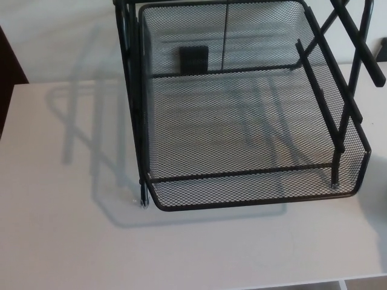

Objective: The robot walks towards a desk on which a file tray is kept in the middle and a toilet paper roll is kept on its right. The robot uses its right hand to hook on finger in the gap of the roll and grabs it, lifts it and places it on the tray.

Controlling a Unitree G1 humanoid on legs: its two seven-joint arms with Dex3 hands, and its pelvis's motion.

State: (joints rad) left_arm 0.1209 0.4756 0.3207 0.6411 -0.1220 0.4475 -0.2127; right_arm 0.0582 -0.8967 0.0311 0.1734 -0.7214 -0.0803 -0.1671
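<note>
A black wire-mesh file tray [254,199] stands on a white desk [72,241], filling the upper middle of the head view. Its mesh floor is bare, with only a small black block [193,59] behind it near the back wall. The tray's black frame bars [357,42] rise at the right. No toilet paper roll shows in this view. Neither of my hands is in the picture.
The desk's front edge [302,284] runs along the bottom right, with a white panel below it. A dark edge [9,72] borders the desk at the far left. The tray's shadow falls on the desk to its left.
</note>
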